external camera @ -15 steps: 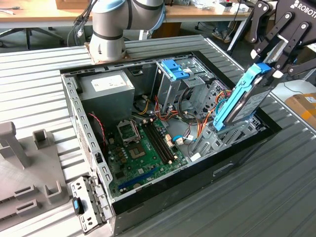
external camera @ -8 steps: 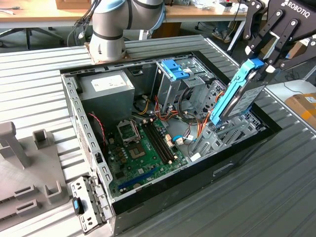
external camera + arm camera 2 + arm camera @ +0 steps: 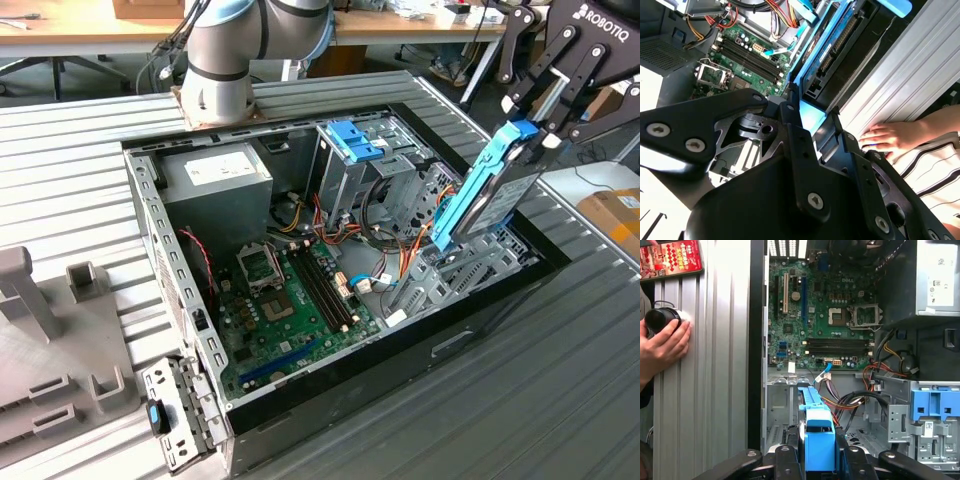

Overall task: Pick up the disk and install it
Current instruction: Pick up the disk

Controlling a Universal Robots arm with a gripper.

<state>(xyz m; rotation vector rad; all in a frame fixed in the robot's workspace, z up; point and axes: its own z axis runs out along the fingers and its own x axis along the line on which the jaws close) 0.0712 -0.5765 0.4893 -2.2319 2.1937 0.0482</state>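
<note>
From the exterior view's left: the ribbed surface [image 3: 60,140] carries an open computer case [image 3: 165,250], with a grey power-supply box [image 3: 215,180] at its far corner, then the motherboard [image 3: 290,300], then a blue latch [image 3: 352,140] atop a metal cage [image 3: 335,185]. Furthest right, the claw [image 3: 527,135] is clamped on the upper end of the disk [image 3: 480,200], which stands steeply tilted, its lower end down at the case's metal bay [image 3: 470,265]

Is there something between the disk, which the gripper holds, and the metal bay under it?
Nothing visible blocks it. The gripper holds the disk tilted, its lower end at the open drive bay. A bundle of cables lies close beside that end, toward the motherboard, and might snag.
</note>
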